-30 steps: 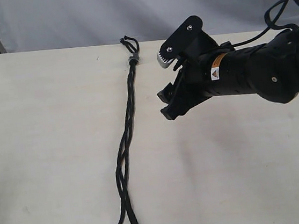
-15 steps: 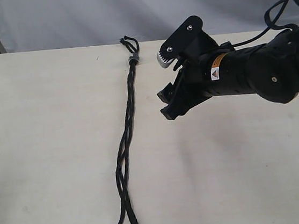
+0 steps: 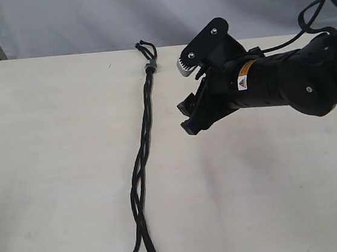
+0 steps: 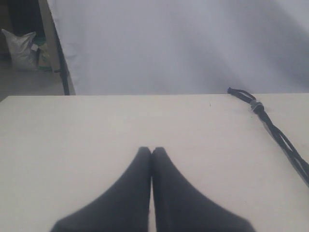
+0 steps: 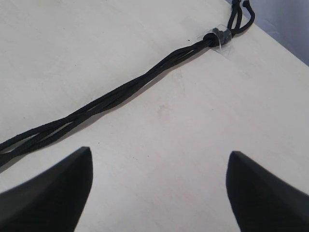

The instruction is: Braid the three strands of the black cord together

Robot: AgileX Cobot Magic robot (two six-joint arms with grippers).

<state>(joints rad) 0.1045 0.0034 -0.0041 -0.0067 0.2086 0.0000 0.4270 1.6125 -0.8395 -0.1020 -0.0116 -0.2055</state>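
Note:
The black cord (image 3: 141,165) lies on the pale table, running from a grey band (image 3: 150,64) with short loops at the far edge down toward the near edge. Its three strands (image 5: 111,99) cross over each other loosely along the length. My right gripper (image 3: 187,116) hovers open to the right of the cord's upper part, with nothing between its fingers (image 5: 58,193). The cord and band (image 5: 219,36) show in the right wrist view. My left gripper (image 4: 151,151) is shut and empty, well to the side of the cord (image 4: 280,137); it does not appear in the exterior view.
A white backdrop (image 3: 161,11) hangs behind the table's far edge. The right arm's thick black cable (image 3: 319,5) loops above its body. A dark pole (image 4: 60,63) and a bag (image 4: 21,46) stand beyond the table's far corner.

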